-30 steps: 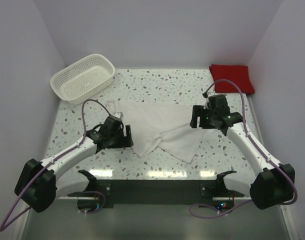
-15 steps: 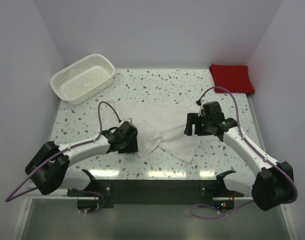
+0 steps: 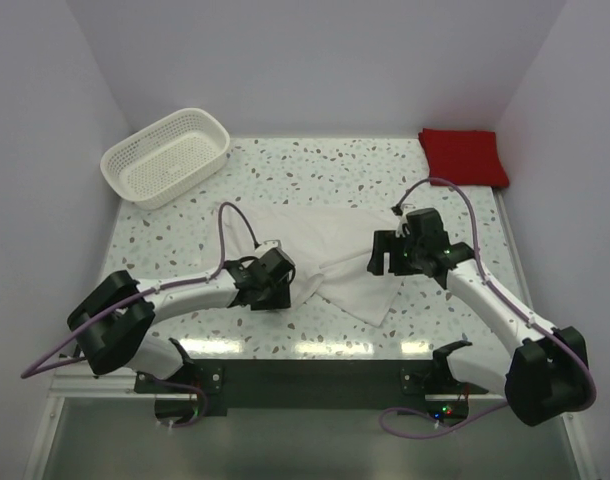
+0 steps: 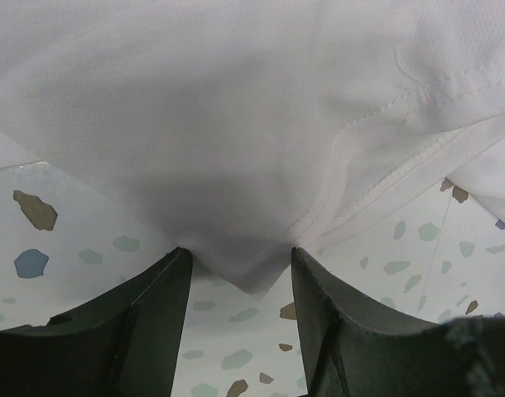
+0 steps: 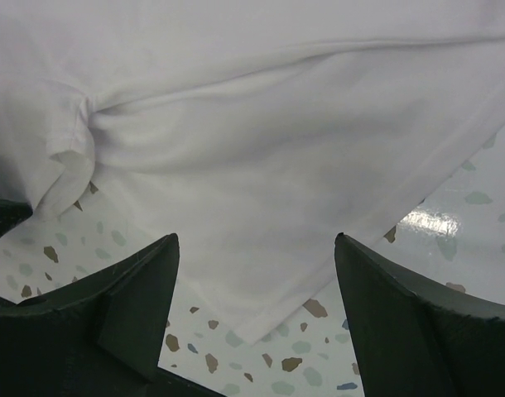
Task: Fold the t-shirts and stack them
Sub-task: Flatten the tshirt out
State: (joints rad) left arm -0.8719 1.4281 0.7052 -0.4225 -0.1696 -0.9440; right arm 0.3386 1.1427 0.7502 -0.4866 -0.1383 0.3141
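Observation:
The white t-shirt lies rumpled and partly folded on the speckled table's middle. The red t-shirt lies folded at the far right corner. My left gripper is open at the white shirt's near-left corner; in the left wrist view a pointed corner of the shirt lies between the fingers. My right gripper is open over the shirt's right edge; in the right wrist view a near corner of the shirt lies between the wide-spread fingers.
A white lattice basket stands at the far left corner. White walls close in the table on the left, back and right. A dark base bar runs along the near edge.
My left gripper has moved right, from beside the shirt's left edge to its near-left corner. My right gripper has shifted slightly left and down over the shirt's right edge.

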